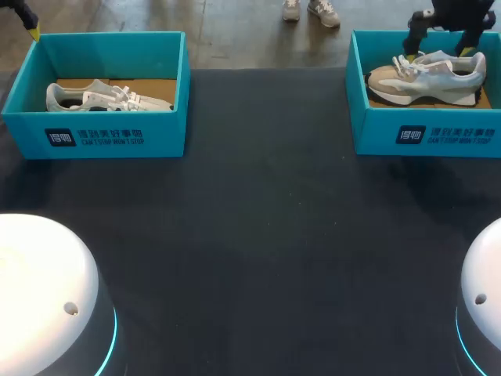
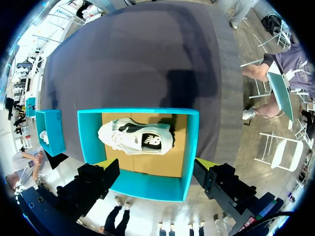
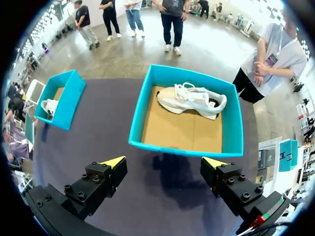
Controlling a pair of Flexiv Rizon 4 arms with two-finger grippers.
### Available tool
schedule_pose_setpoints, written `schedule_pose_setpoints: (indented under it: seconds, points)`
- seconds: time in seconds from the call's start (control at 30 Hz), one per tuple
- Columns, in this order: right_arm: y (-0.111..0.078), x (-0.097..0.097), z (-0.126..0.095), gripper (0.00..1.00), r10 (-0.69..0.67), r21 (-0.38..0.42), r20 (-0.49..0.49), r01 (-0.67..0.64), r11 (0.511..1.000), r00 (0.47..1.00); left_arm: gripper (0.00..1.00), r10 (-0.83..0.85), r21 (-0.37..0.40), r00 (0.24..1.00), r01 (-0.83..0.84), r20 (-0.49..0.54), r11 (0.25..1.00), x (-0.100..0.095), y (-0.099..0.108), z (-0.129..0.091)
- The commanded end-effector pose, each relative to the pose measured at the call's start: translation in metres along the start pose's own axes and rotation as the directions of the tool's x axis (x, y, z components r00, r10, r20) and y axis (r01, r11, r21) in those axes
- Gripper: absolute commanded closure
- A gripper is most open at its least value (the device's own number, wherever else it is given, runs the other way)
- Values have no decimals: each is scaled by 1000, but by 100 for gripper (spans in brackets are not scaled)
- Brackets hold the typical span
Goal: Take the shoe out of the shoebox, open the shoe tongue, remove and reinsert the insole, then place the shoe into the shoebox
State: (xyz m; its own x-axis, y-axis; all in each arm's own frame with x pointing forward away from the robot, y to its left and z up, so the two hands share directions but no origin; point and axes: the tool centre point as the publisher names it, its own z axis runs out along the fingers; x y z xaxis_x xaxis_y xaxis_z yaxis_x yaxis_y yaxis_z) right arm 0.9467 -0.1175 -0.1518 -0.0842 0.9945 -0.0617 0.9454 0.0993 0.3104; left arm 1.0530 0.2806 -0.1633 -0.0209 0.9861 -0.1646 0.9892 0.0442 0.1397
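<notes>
My left gripper [image 2: 155, 164], open like my right gripper [image 3: 164, 162], hangs over the left shoebox's [image 2: 147, 189] rim, the shoe [image 2: 135, 137] just ahead, its length running finger to finger.

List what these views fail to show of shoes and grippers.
1. Insole of the right shoe: all views, opening too small and dark.
2. Most of the left gripper: head view, the picture's edge leaves one yellow tip.
3. Far side of the right shoe: head view, right gripper partly in front.
</notes>
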Motion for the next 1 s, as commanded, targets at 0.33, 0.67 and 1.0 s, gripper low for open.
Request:
schedule_pose_setpoints:
  seconds: [0.33, 0.67, 1.0]
  points:
    - [19, -2, 7, 0, 0, 88, -12, 1, 996, 1000, 0, 1, -2, 1000, -1, -1, 1000, 0, -1, 0]
    - [19, -2, 7, 0, 0, 88, -12, 1, 996, 1000, 0, 1, -2, 1000, -1, -1, 1000, 0, -1, 0]
    - [23, -25, 33, 0, -9, 96, 29, 6, 995, 1000, 0, 1, -2, 1000, -1, -1, 1000, 0, -1, 0]
